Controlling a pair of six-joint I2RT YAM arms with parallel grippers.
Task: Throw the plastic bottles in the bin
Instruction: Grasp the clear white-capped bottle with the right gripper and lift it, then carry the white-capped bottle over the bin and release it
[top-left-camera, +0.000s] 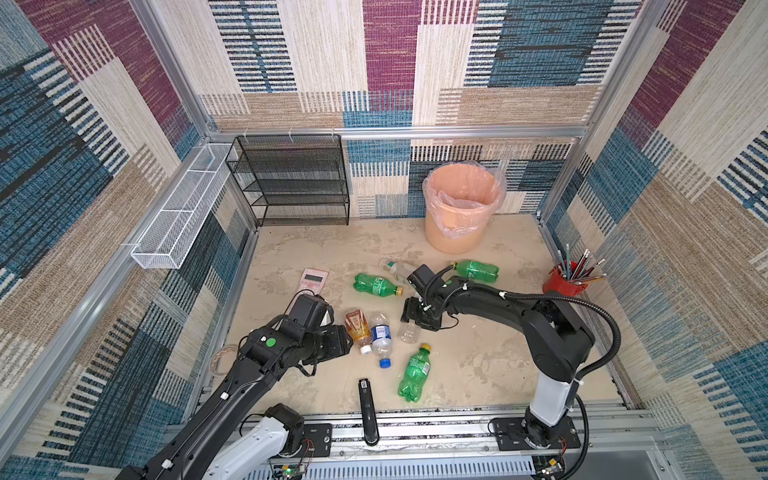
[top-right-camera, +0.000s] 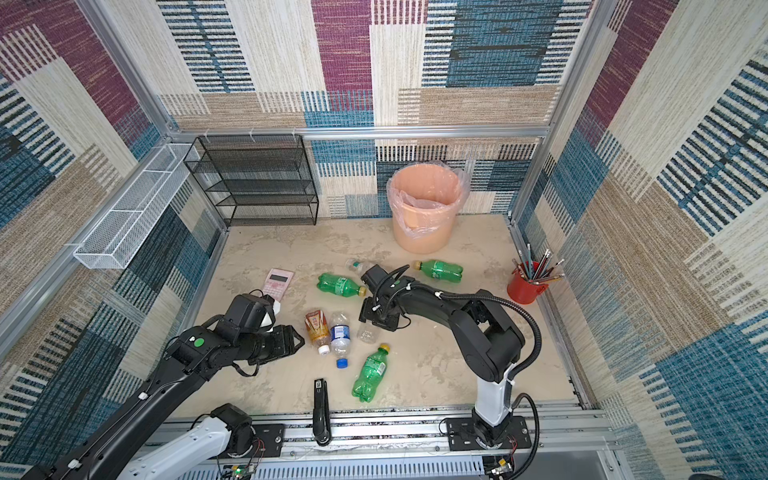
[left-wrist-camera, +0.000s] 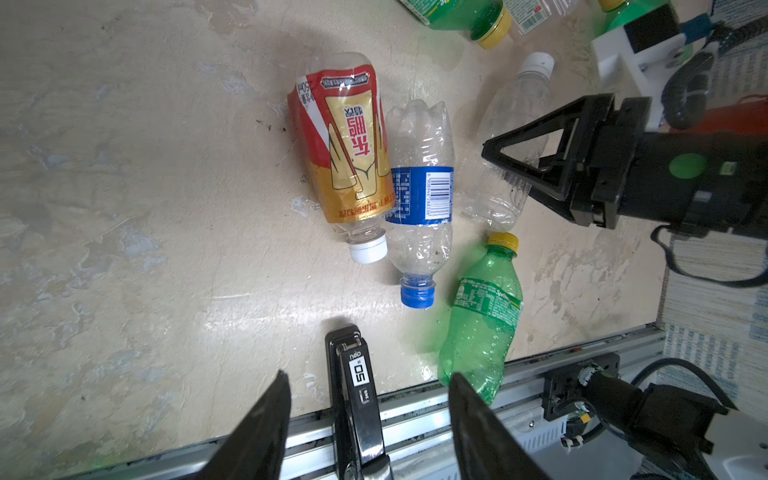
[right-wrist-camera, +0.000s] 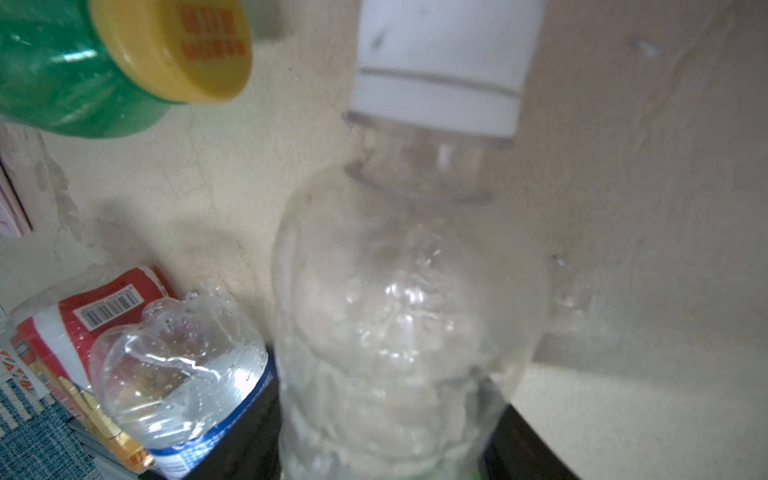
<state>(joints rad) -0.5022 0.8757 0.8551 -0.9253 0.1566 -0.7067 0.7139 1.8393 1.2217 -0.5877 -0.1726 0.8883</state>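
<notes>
Several plastic bottles lie on the beige table. In both top views my right gripper (top-left-camera: 406, 319) (top-right-camera: 368, 318) reaches down over a clear bottle with a white cap (top-left-camera: 409, 331) (right-wrist-camera: 407, 291). In the right wrist view its black fingers (right-wrist-camera: 523, 440) press on both sides of that bottle. An amber bottle with a red label (top-left-camera: 357, 326) (left-wrist-camera: 345, 153) and a clear blue-capped bottle (top-left-camera: 381, 337) (left-wrist-camera: 422, 199) lie side by side just left of it. My left gripper (top-left-camera: 347, 338) (left-wrist-camera: 369, 376) is open and holds nothing. Green bottles (top-left-camera: 376, 285) (top-left-camera: 476, 270) (top-left-camera: 413, 372) lie around. The peach bin (top-left-camera: 453, 237) (top-right-camera: 419, 237) stands at the back right.
Another clear bottle (top-left-camera: 395, 268) lies behind my right arm. A pink calculator (top-left-camera: 313, 279), a black stapler (top-left-camera: 366, 409) at the front edge, a red pencil cup (top-left-camera: 565, 284), a tape roll (top-left-camera: 222, 359), a black mesh shelf (top-left-camera: 291, 183) and a white wire basket (top-left-camera: 178, 216) are also here.
</notes>
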